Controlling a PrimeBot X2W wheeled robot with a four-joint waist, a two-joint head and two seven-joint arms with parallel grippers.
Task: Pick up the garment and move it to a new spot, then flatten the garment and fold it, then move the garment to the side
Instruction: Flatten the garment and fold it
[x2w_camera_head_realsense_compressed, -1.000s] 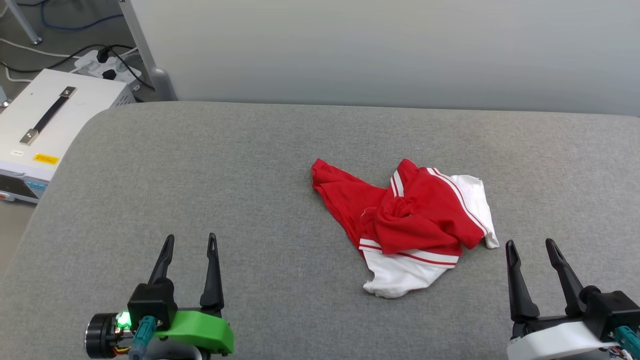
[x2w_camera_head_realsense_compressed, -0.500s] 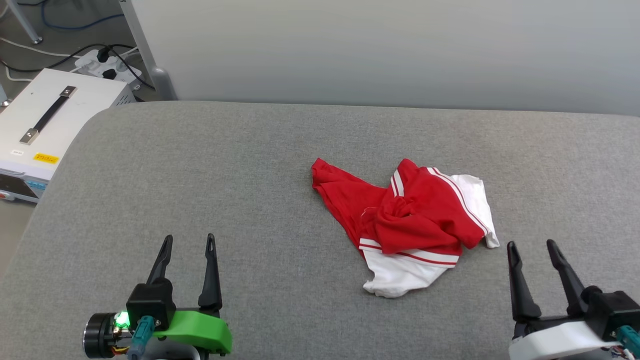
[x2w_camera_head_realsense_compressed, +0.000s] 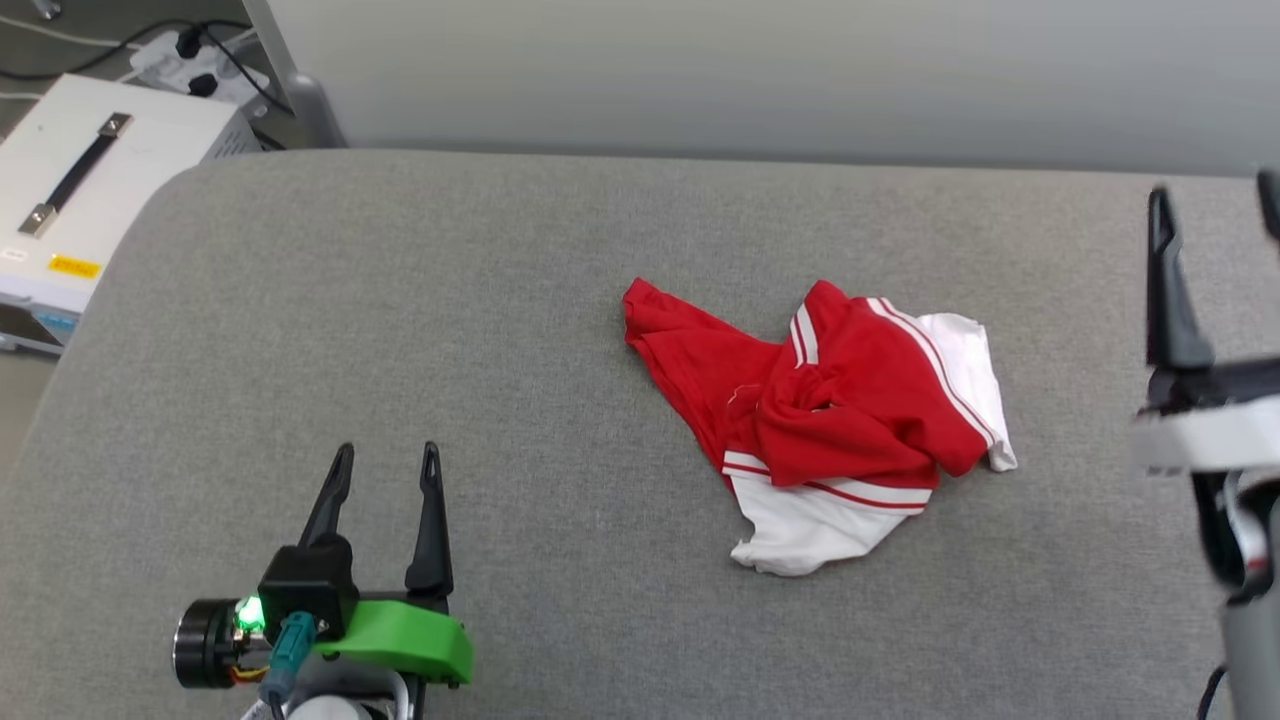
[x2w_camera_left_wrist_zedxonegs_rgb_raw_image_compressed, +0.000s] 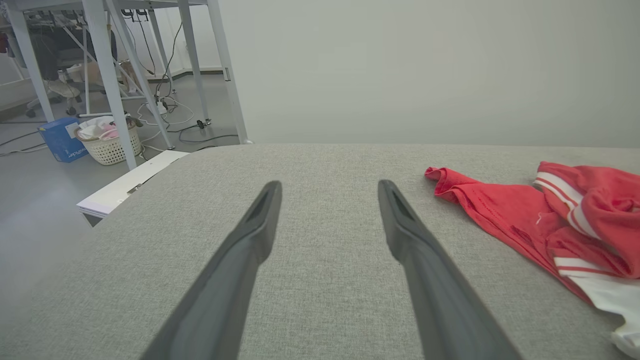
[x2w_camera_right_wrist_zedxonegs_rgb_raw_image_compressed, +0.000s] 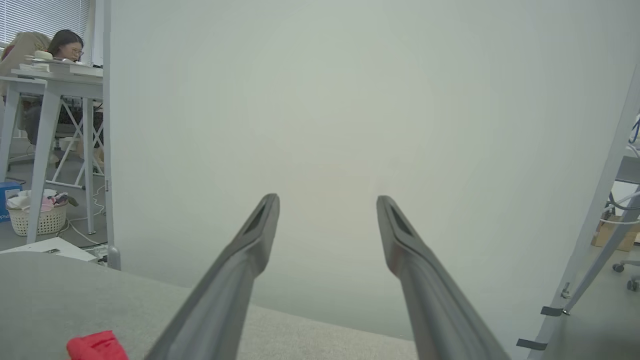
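Now right end effector (x2w_camera_head_realsense_compressed: 1214, 186) raised, right of crumpled garment (x2w_camera_head_realsense_compressed: 830, 400), fingers spread; left end effector (x2w_camera_head_realsense_compressed: 388, 448) unmoved, spread.

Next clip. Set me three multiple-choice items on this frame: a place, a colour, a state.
1. Where on the grey surface is the garment? A. Far-left edge. B. Hanging off the near edge. C. Right of centre.
2. Its colours? A. Blue and yellow. B. Red and white. C. All black.
3. How are the left gripper and right gripper? A. Both open, empty. B. Both shut on cloth. C. One shut.
Key: C, right of the middle in the head view; B, red body, white parts; A, fingers apart, clear of the cloth.
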